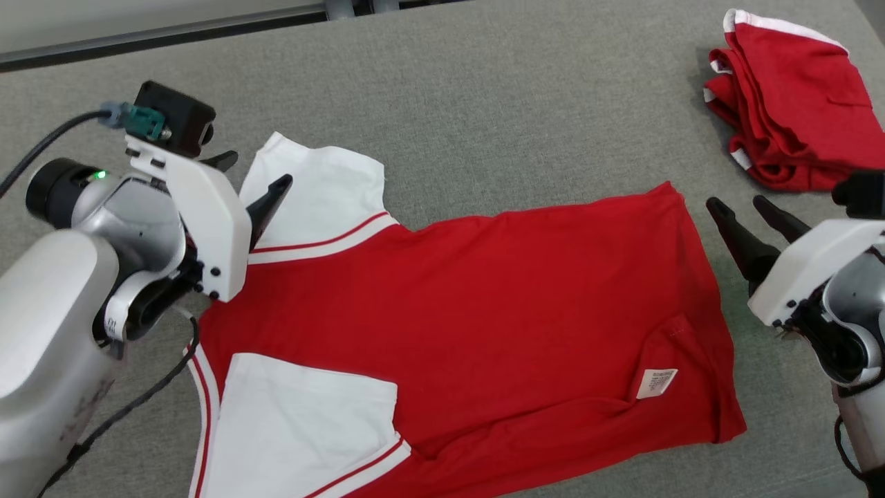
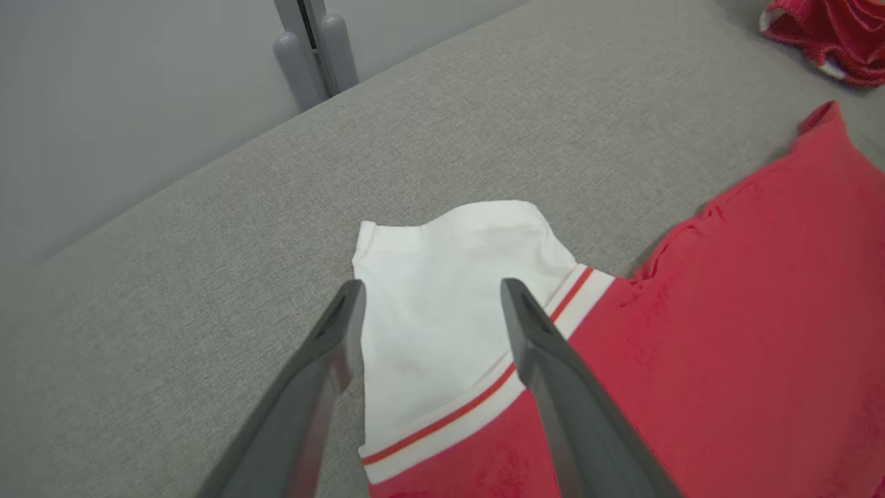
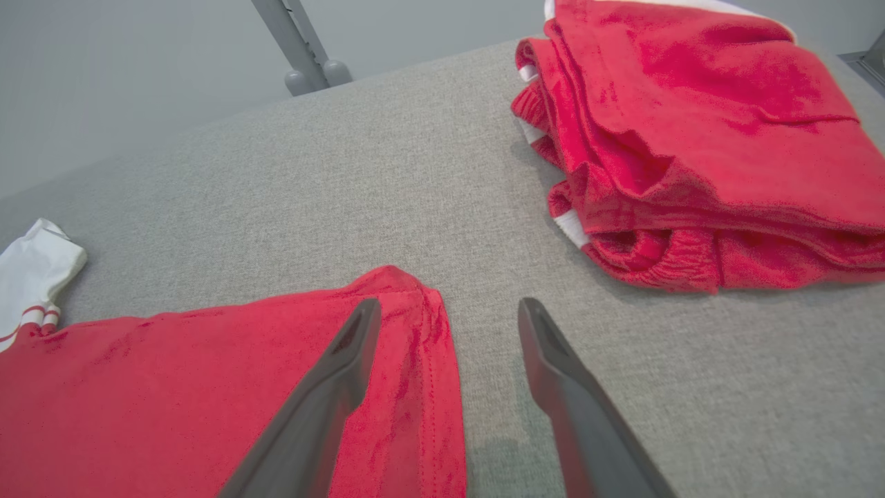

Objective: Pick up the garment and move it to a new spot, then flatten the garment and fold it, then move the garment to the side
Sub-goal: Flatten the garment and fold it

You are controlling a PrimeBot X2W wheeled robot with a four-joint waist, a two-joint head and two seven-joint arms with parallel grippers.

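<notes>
1. A grey cloth-covered surface (image 1: 484, 90) is stretching across the head view, carrying everything in the scene.
2. The garment (image 1: 484, 297), a red shirt with white sleeves trimmed in red and white stripes, is lying spread out and mostly flat at the middle of the surface. Its body is running from left to right. One sleeve (image 1: 325, 200) is pointing towards the far edge and the other sleeve (image 1: 304, 415) is lying at the near edge.
3. A folded stack of red clothing (image 1: 795, 117) with white trim is sitting at the far right corner, well apart from the garment.
4. The left tool (image 1: 259, 169) is hanging over the far sleeve. Its two dark fingers are standing wide apart and gripping nothing, with the white cloth showing between them in the left wrist view.
5. The right tool (image 1: 736, 200) is waiting just beside the garment's right hem. Its fingers are also spread wide and holding nothing, one over the red edge and one over bare surface.
6. A small white label (image 1: 655, 382) is showing on the red cloth near the right hem.
</notes>
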